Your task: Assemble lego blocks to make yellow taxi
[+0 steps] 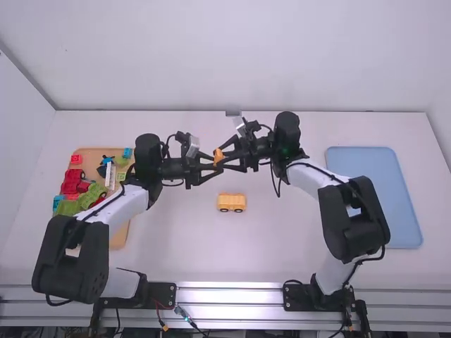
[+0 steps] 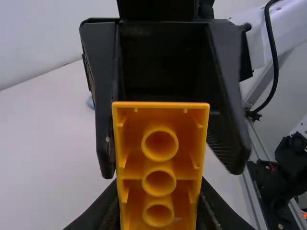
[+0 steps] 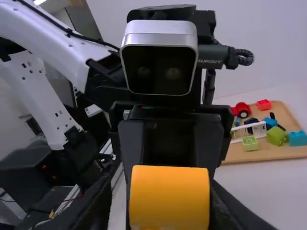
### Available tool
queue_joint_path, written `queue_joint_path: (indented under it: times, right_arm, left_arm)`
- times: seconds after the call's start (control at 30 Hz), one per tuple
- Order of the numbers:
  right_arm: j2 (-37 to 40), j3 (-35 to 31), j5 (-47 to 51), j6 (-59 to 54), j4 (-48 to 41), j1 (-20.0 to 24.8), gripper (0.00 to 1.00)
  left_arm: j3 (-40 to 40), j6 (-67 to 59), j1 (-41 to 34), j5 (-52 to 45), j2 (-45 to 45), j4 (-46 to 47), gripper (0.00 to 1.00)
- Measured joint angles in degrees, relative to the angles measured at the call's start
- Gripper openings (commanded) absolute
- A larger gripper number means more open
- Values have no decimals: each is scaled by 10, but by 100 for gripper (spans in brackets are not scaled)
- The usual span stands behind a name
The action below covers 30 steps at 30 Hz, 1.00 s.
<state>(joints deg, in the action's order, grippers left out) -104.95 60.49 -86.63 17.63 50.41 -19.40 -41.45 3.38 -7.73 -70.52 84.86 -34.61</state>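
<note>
Left hand (image 1: 214,166) and right hand (image 1: 227,158) meet above the surface (image 1: 176,246), left fingers closed on one yellow-orange block (image 3: 170,197), right fingers still closing around it. Hollow underside with three tubes faces the left wrist camera. Below, on the surface: yellow wheeled piece (image 1: 231,202), upright, apart from both hands. Farther out: wooden board (image 1: 118,240) with loose coloured blocks at left, blue tray (image 1: 394,211) at right.

Progress (judged): wheeled lower part looks built; held block unattached, probably still to be seated on it.

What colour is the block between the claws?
The block is orange-yellow, clearest in left wrist view.
</note>
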Motion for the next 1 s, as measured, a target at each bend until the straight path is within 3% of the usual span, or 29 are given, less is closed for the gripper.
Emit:
queue_joint_path:
  times: [0.23,0.33,0.37,0.43,0.5,0.67,0.8,1.0]
  right_arm:
    - [0,0,10,-2,0,0,20]
    - [0,0,11,0,-1,0,12]
    - [0,0,11,0,0,0,8]
    - [0,0,8,0,1,0,6]
    - [0,0,9,1,0,0,5]
    - [0,0,31,-2,-6,2,4]
    - [0,1,84,-25,-79,13,1]
    - [-1,25,249,-121,-349,32,0]
  left_arm:
    - [0,0,0,4,0,5,15]
    - [0,0,0,4,0,5,27]
    - [0,0,0,5,0,5,42]
    - [0,-1,0,16,0,9,87]
    - [0,0,0,27,0,12,99]
    - [0,2,0,75,0,37,99]
    - [0,2,1,135,0,63,99]
    - [0,-19,21,294,0,217,99]
